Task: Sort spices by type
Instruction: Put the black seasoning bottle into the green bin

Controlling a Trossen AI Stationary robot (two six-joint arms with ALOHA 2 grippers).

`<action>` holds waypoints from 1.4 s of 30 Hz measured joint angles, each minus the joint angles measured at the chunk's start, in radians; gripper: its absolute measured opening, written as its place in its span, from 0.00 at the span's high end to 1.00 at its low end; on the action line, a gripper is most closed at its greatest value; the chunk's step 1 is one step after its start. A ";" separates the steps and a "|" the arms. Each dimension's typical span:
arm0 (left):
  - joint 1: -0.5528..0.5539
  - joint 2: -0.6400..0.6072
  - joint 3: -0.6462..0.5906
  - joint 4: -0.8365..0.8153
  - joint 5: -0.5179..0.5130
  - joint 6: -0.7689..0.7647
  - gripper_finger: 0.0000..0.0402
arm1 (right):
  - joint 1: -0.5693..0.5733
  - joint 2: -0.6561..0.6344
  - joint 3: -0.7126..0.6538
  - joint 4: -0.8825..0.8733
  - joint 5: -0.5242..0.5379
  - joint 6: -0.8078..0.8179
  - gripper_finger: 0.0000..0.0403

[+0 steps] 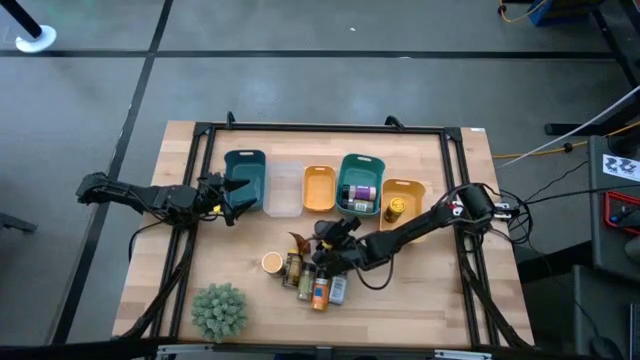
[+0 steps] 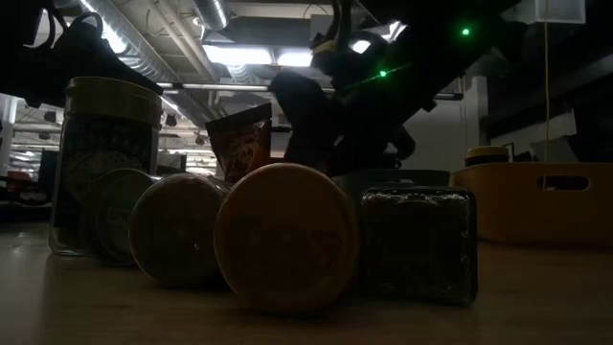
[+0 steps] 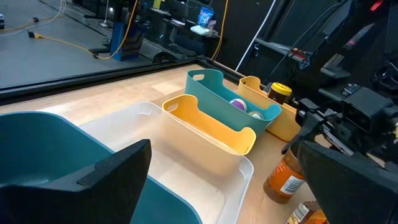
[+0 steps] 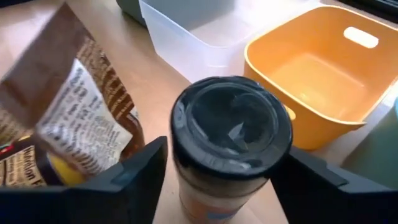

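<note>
My right gripper (image 4: 227,183) is over the spice cluster (image 1: 310,275) in the middle of the table, closing on an orange-labelled jar with a dark lid (image 4: 231,127). The left wrist view shows the same jar (image 3: 285,179). A brown-orange packet (image 4: 68,112) stands right beside it, among jars lying on their sides. A tan-lidded jar (image 1: 271,262) stands apart on its base. My left gripper (image 3: 230,186) hovers open above the left teal tray (image 1: 245,172), touching nothing. My right gripper is closing around the dark-lidded jar's upper body, just under the lid (image 4: 186,186), with one finger (image 4: 127,180) on each side. The fingers come slanting down from the table's right. The jar stands near upright, slightly tilted; whether its base is off the table I cannot tell.
Five trays stand in a row across the table's far half: teal, clear (image 1: 283,188), orange (image 1: 318,188), teal with jars inside (image 1: 360,185), and orange with a yellow-lidded jar (image 1: 400,203). A green bushy plant (image 1: 219,310) sits near the left of the front edge.
</note>
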 joint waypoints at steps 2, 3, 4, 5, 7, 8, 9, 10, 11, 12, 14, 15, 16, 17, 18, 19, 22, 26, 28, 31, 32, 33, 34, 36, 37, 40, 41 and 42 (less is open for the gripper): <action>0.000 0.000 0.000 0.000 0.000 0.000 0.03 | -0.002 0.000 0.000 0.000 -0.012 -0.013 0.42; 0.000 0.000 0.000 0.000 0.000 0.000 0.03 | -0.003 0.000 0.000 0.000 -0.020 -0.017 0.45; 0.000 0.000 0.000 0.000 0.000 0.000 0.03 | -0.003 0.000 0.000 0.002 -0.022 -0.027 0.47; 0.000 0.000 0.000 0.000 0.000 0.000 0.03 | -0.002 0.000 0.000 0.002 -0.022 -0.041 0.49; 0.000 0.000 0.000 0.000 0.000 0.000 0.03 | -0.001 -0.002 0.000 0.003 -0.026 -0.071 0.50; 0.000 0.000 0.000 0.000 0.000 0.000 0.03 | -0.001 -0.007 0.000 0.001 -0.035 -0.088 0.50; 0.000 0.000 0.000 0.000 0.000 0.000 0.03 | -0.001 -0.013 0.000 -0.002 -0.054 -0.097 0.50; 0.000 0.000 0.000 0.000 0.000 0.000 0.03 | -0.001 -0.022 0.000 -0.009 -0.079 -0.111 0.50; 0.000 0.000 0.000 0.000 0.000 0.000 0.03 | -0.001 -0.033 0.002 -0.025 -0.106 -0.119 0.50; 0.000 0.000 0.000 0.000 0.000 0.000 0.03 | -0.004 -0.043 0.011 -0.047 -0.125 -0.127 0.50; 0.000 0.000 0.000 0.000 0.000 0.000 0.03 | -0.009 -0.064 0.040 -0.111 -0.156 -0.142 0.49; 0.000 0.000 0.000 0.000 0.000 0.000 0.03 | -0.009 -0.077 0.059 -0.159 -0.163 -0.144 0.49; 0.000 0.000 0.000 0.000 0.000 0.000 0.03 | -0.009 -0.087 0.080 -0.211 -0.164 -0.147 0.49; 0.000 0.000 0.000 0.000 0.000 0.000 0.03 | -0.009 -0.095 0.106 -0.271 -0.164 -0.157 0.49; 0.000 0.000 0.000 0.000 0.000 0.000 0.03 | -0.009 -0.102 0.133 -0.333 -0.164 -0.170 0.49; 0.000 0.000 0.000 0.000 0.000 0.000 0.03 | -0.009 -0.108 0.162 -0.399 -0.165 -0.178 0.49; 0.000 0.000 0.000 0.000 0.000 0.000 0.03 | -0.010 -0.115 0.271 -0.589 -0.164 -0.221 0.50; 0.000 0.000 0.000 0.000 0.000 0.000 0.03 | -0.028 -0.116 0.413 -0.798 -0.163 -0.284 0.49; 0.000 0.000 0.000 0.000 0.000 0.000 0.03 | -0.050 -0.117 0.458 -0.859 -0.162 -0.321 0.49; 0.000 0.000 0.000 0.000 0.000 0.000 0.03 | -0.093 -0.117 0.504 -0.961 -0.161 -0.371 0.49; 0.000 0.000 0.000 0.000 0.000 0.000 0.03 | -0.110 -0.118 0.510 -0.987 -0.162 -0.385 0.50; 0.000 0.000 0.000 0.000 0.000 0.000 0.03 | -0.128 -0.118 0.511 -1.014 -0.162 -0.403 0.50; 0.000 0.000 0.000 0.000 0.000 0.000 0.03 | -0.148 -0.118 0.511 -1.048 -0.163 -0.413 0.50; 0.000 0.000 0.000 0.000 0.000 0.000 0.03 | -0.191 -0.117 0.510 -1.109 -0.168 -0.436 0.49; 0.000 0.000 0.000 0.000 0.000 0.000 0.03 | -0.215 -0.117 0.510 -1.132 -0.177 -0.451 0.49; 0.000 0.000 0.000 0.000 0.000 0.000 0.03 | -0.287 -0.117 0.509 -1.161 -0.230 -0.514 0.49; 0.000 0.000 0.000 0.000 0.000 0.000 0.03 | -0.310 -0.117 0.509 -1.154 -0.250 -0.539 0.49; 0.000 0.000 0.000 0.000 0.000 0.000 0.03 | -0.334 -0.117 0.505 -1.140 -0.266 -0.567 0.49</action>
